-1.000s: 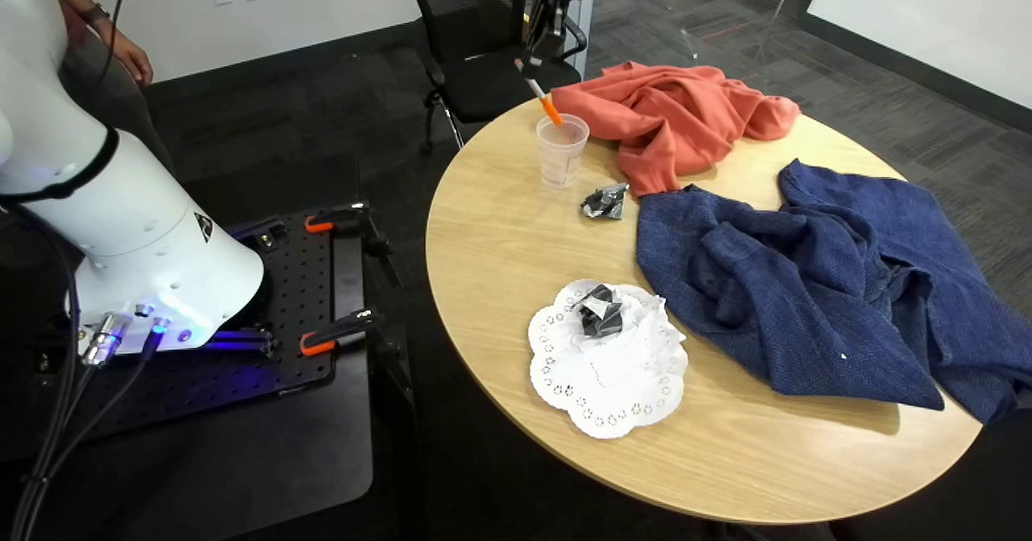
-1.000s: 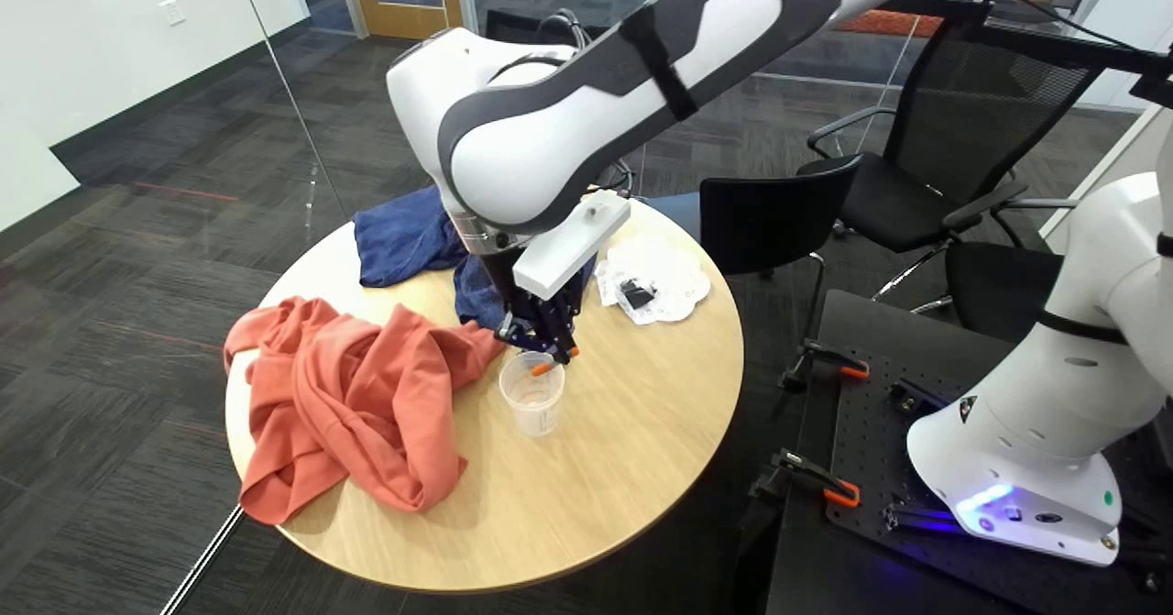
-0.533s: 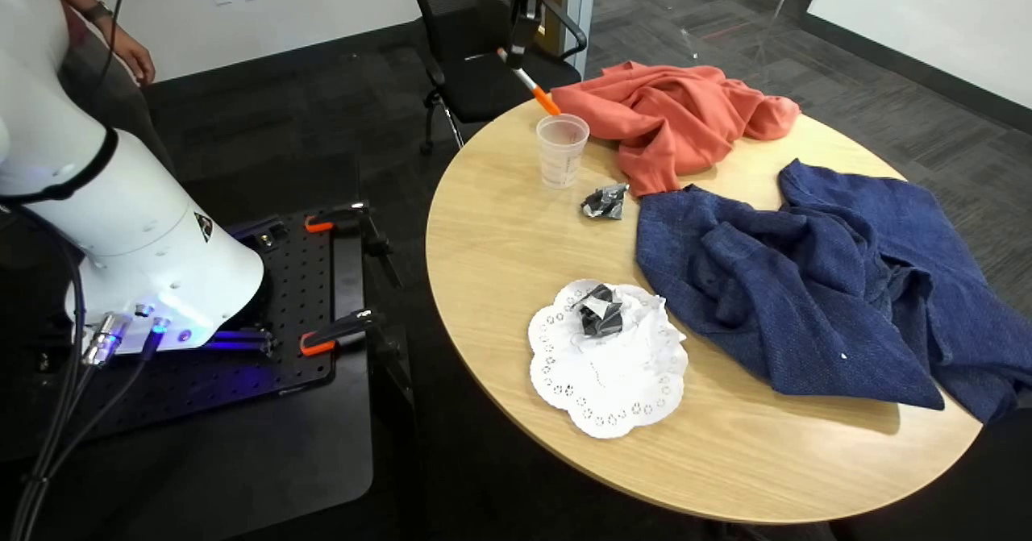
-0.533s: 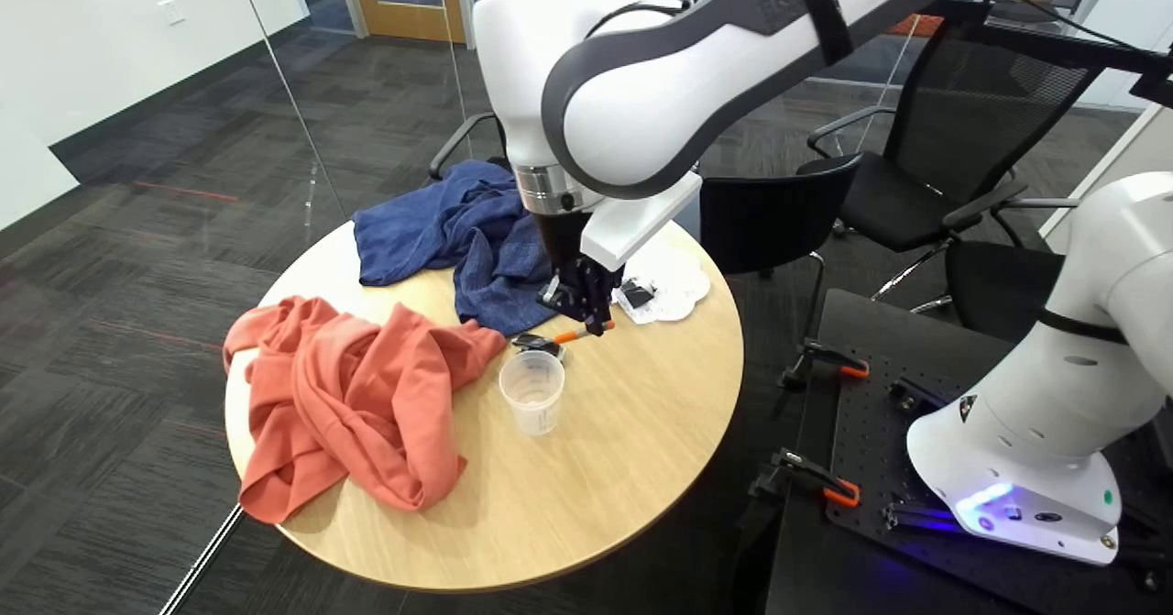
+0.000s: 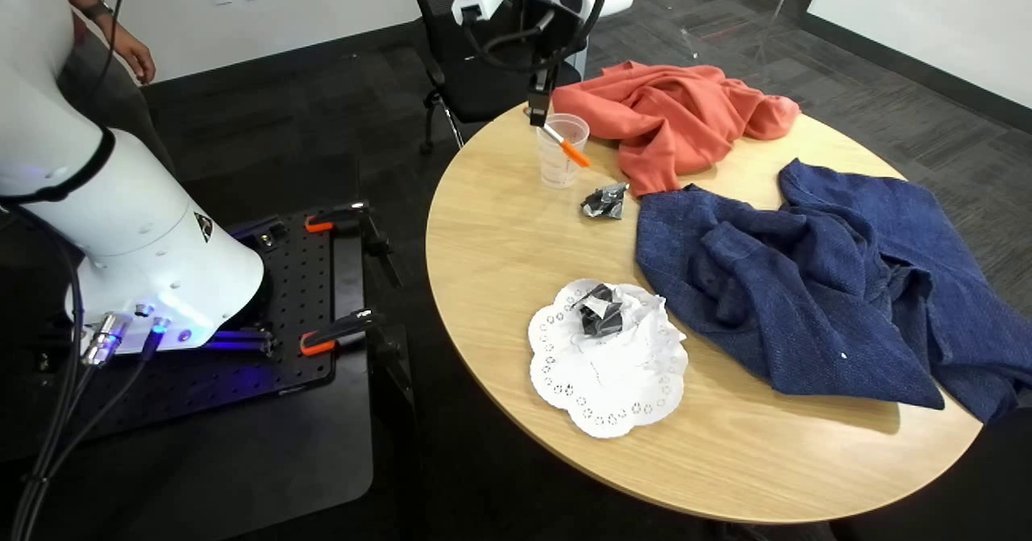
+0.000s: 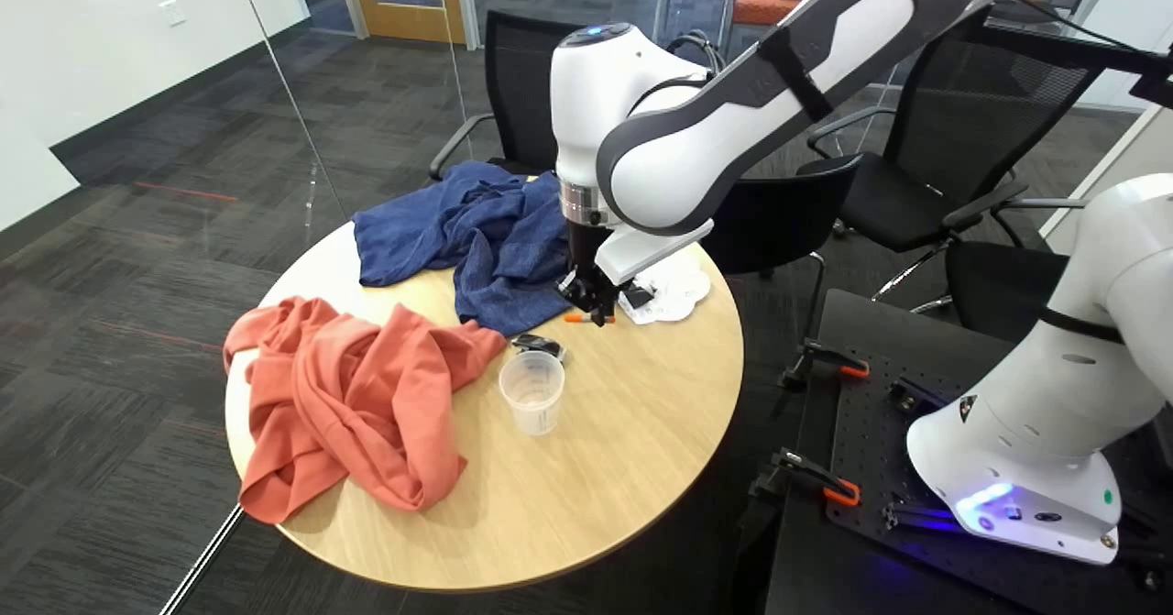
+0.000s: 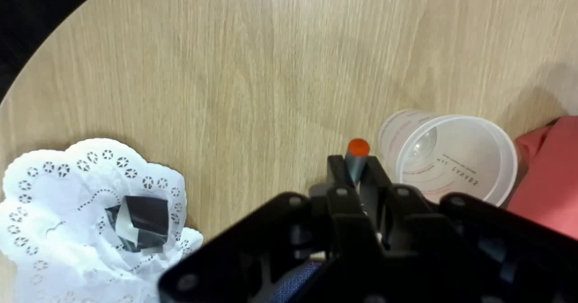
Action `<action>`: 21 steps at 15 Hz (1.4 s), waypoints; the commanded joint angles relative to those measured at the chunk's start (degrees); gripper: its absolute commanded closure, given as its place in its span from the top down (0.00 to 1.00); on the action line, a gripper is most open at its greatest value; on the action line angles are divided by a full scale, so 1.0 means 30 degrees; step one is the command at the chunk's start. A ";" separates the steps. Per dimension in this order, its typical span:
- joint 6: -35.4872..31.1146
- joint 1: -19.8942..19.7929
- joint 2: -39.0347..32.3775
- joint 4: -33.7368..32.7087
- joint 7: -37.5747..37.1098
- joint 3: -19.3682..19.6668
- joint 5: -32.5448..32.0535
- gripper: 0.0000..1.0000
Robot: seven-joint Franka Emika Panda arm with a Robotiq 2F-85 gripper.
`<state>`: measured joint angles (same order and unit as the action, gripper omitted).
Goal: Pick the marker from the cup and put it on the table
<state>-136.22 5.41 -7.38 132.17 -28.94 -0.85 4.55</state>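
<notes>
One marker (image 5: 564,144), pinched by the gripper (image 7: 356,167), jaws narrowed on its barrel. Out of the cup (image 7: 458,158), apart from it. Long axis crosswise to jaws. Held well above table (image 7: 248,90); lowering likely next.

In exterior view: looks down at slant across round table (image 5: 500,283), doily (image 5: 564,372) nearer than cup (image 5: 554,170), robot base (image 5: 177,267) at left. In exterior view: faces back from roughly opposite side, salmon cloth (image 6: 367,395) and cup nearer than doily, robot base at right. Both stand well off, above table height. Wrist view: close, looking steeply down past gripper (image 7: 356,165); cup, doily, salmon cloth shared with both exterior views.
</notes>
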 commanded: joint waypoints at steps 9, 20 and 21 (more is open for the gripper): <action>-0.4636 0.0371 -0.4256 -0.0227 -0.1659 0.1437 -0.0957 0.03; -0.6212 0.1788 -0.4109 0.0603 -0.1792 0.2497 -0.1270 0.67; -0.6359 0.1921 -0.3912 0.0698 -0.1786 0.2581 -0.1345 0.76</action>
<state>-153.69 9.28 -22.50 131.97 -32.06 5.39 2.40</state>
